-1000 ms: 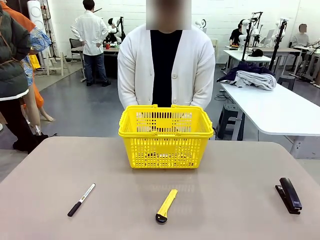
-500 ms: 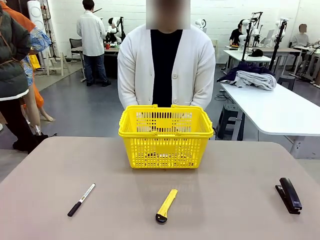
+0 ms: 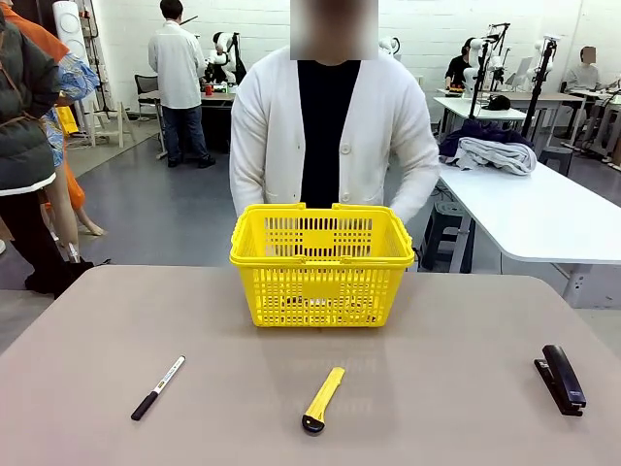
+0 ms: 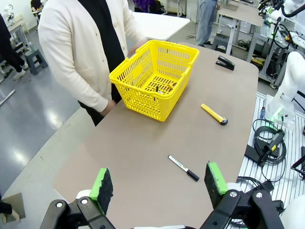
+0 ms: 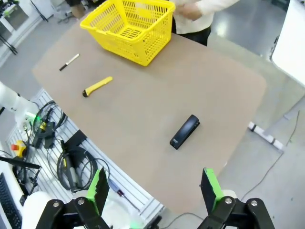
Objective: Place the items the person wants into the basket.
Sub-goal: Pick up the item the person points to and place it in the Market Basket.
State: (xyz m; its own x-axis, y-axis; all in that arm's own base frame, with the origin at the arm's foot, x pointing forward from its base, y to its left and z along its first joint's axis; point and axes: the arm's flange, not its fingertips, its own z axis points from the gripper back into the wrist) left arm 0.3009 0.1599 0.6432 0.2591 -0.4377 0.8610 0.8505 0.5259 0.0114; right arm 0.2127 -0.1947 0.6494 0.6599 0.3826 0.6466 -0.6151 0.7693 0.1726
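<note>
Basket [image 3: 321,264] sits at the far middle of the tabletop [image 3: 437,408], right in front of the person [image 3: 330,136]. Likely put there so both sides can reach it. Handles are folded down along the rim, mouth open from above.

Three tools lie in a loose row on the robot's side, well apart from each other, which leaves room to pick any one alone:
- black-and-white marker [image 3: 158,387] to the left, lying at a slant.
- yellow utility knife [image 3: 322,398] in the middle, in front of the basket.
- black stapler [image 3: 562,379] far right, near the tabletop edge, lying flat.

Left wrist view: a small dark thing [image 4: 157,88] lies on the basket floor. Too small to name.

Person stands close behind the basket. One hand [image 4: 107,106] hangs by the tabletop edge; the other is behind the basket's far rim. No clear pointing gesture readable.

Left gripper [image 4: 158,181]: green pads wide apart, nothing between them, raised well above the near tabletop on the marker's side. Right gripper [image 5: 155,187]: pads likewise spread, nothing held, high over the near right edge with the stapler below and ahead.

Judgement: both arms wait for the person's choice. Of the row, the stapler looks like the wanted item not yet in the basket, and the right arm is better placed for it.
</note>
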